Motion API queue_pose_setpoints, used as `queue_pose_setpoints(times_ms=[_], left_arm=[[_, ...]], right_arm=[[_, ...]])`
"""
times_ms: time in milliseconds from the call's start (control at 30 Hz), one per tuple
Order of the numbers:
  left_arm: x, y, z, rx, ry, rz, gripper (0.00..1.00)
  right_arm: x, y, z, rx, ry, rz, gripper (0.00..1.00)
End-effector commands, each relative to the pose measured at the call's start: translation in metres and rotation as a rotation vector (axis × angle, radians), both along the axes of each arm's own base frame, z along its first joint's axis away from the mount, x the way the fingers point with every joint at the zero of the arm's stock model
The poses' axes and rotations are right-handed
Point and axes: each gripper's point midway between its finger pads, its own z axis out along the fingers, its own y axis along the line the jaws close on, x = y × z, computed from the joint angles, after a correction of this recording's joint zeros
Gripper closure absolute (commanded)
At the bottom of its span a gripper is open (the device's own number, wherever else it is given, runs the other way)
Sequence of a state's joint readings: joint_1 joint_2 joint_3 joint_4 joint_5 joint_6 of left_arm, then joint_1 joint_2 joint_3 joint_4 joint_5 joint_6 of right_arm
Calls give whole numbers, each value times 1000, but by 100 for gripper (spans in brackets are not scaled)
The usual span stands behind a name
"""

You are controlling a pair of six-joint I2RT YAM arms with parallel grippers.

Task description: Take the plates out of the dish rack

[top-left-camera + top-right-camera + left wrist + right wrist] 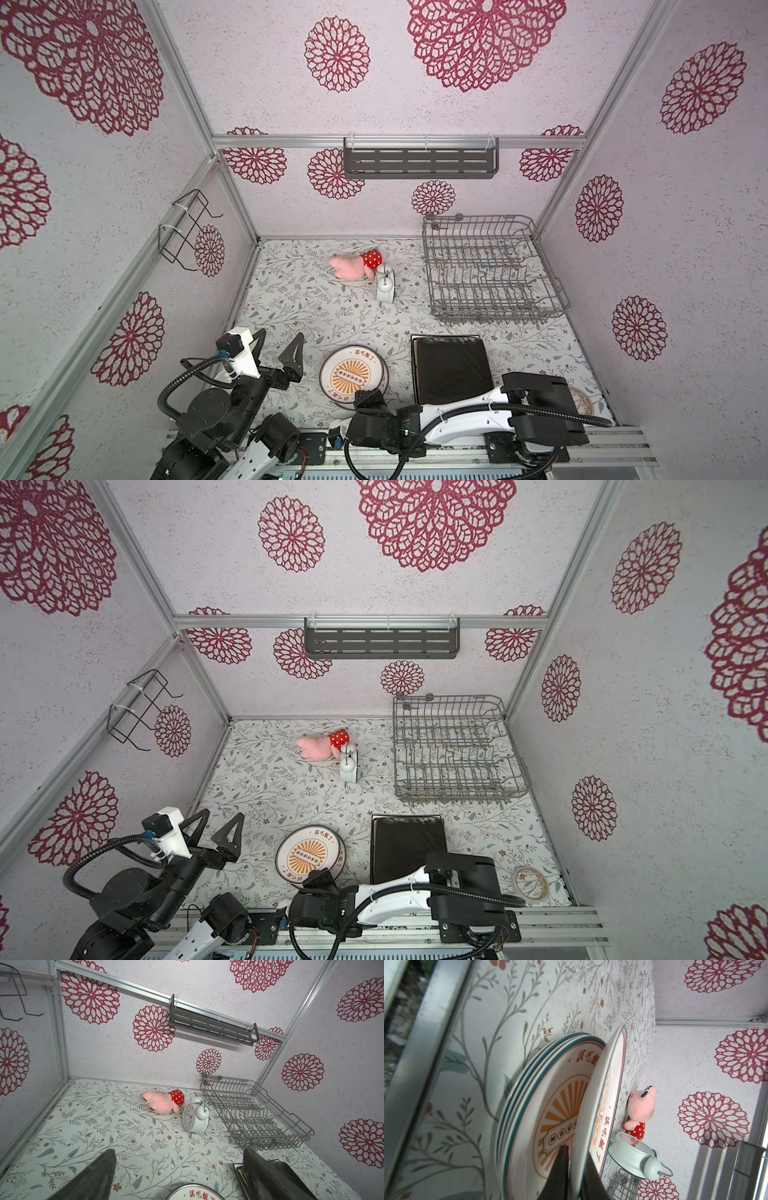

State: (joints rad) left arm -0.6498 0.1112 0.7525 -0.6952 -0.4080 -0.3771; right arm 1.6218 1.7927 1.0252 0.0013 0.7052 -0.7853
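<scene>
Two dark fingers (562, 1169) of the right gripper (574, 1174) are seen in its wrist view on either side of the rim of a round plate (604, 1093); the jaws stand narrow about that rim, but whether they are clamped on it or just slackening cannot be told. This top plate is tilted, its near edge raised off the stack of round plates (529, 1109) beneath it, which lies flat on the table (488, 1012). In both top views the right gripper (368, 399) is found at the near edge of that stack (353, 374), just beside a stack of dark square plates (451, 365). The left gripper (276, 347) is held wide open and empty, near the round stack, above bare table. The dish rack (490, 270) at the far right corner is seen with no plates in it.

The step in hand is judged to be the setting-down of what looks to be the last plate. What is called for next: the plate to be lowered flat onto the stack, released, and the fingers drawn back without the rim being dragged.
</scene>
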Motion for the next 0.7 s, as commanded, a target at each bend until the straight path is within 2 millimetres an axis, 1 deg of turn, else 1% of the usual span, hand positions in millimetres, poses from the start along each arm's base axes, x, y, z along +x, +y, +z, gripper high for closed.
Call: queue_pose_setpoints(times_ms=[0,67,167,267,367,533,667], left_arm=[[-2,2,0,-10,-7,3,3],[-3,3,1,-13,-10,4,3],[-4,4,2,-16,-13,4,3],[-4,2,2,-18,-14,-3,3],[-4,2,3,-23,-14,-5,3],[-1,-1,2,-18,-5,-10,3],[-1,-3,3,-18,-1,-18,3]], right_arm=[[-1,1,5,5,3,-33,84],[-1,-2,2,-10,4,-39,82],[-1,-5,0,-23,5,-48,75],[-1,-7,-1,-35,10,-57,74],[0,-10,-1,-47,10,-66,68],[-2,-13,2,-48,42,-78,54],[-9,-15,3,-75,79,-71,44]])
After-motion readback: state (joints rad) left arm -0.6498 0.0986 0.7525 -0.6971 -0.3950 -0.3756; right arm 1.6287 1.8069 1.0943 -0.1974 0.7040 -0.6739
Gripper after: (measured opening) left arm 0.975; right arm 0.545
